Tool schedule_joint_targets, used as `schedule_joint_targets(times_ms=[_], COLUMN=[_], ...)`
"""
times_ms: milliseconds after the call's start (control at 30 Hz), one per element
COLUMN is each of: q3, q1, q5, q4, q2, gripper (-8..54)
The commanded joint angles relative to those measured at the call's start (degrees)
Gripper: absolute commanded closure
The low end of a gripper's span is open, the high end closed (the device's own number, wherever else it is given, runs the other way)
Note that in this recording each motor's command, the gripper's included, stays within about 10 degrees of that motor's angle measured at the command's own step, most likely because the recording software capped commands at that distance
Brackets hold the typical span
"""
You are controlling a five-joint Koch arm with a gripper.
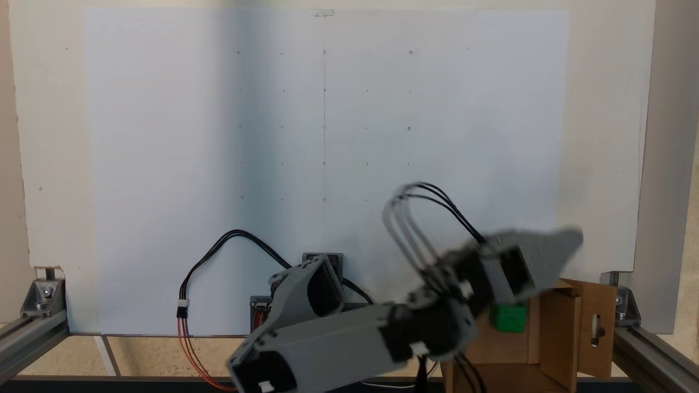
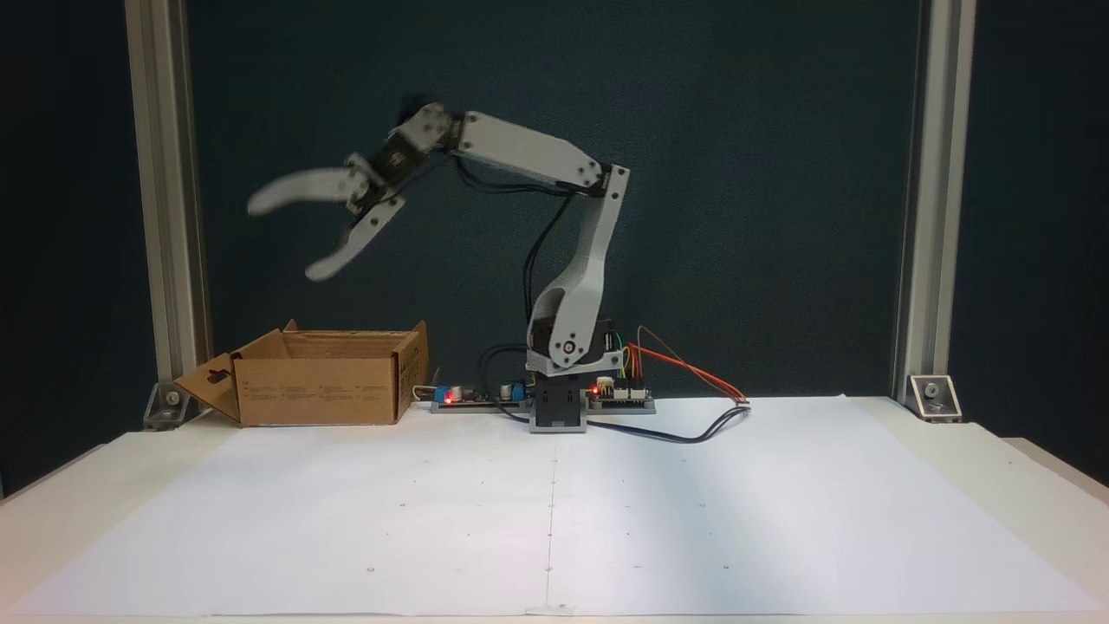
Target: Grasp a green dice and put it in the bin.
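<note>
Grey plastic forearm (image 1: 327,344) sits closest to the lens in a fixed view, boxy and matte. My claw (image 2: 282,240) hangs high over the left part of the bin (image 2: 321,399), its 2 curved pale jaws partly open with nothing between them. Green dice (image 1: 509,317) is free of me, a small glossy cube with rounded corners seen against the bin's inner cardboard, just under my wrist. Can't tell if it has landed or is mid-drop. I judge grasp and carry done, release done, only pulling away left. Bin is brown corrugated card, flaps out, 1 with a slot cutout. Smooth white paper sheet (image 2: 554,520) covers the table.
</note>
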Motion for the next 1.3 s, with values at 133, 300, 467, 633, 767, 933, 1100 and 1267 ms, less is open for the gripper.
schedule_joint_targets(times_ms=[133,300,467,633,767,933,1100,1267], q3=[-3.25,3.43,15.91,33.13,44.82,53.35,61.00,67.68], q1=[-25.64,-46.30,-64.95,-63.02,-62.93,-63.11,-62.93,-62.93], q5=[2.72,2.72,2.64,2.46,2.55,2.55,2.46,2.20], q4=[-5.54,-5.71,-16.86,-29.69,-39.62,-51.66,-63.53,-75.48], q2=[7.56,13.89,18.19,21.71,26.46,27.25,27.33,27.33], gripper=[1.5,1.4,1.4,1.3,1.3,1.4,1.7,2.1])
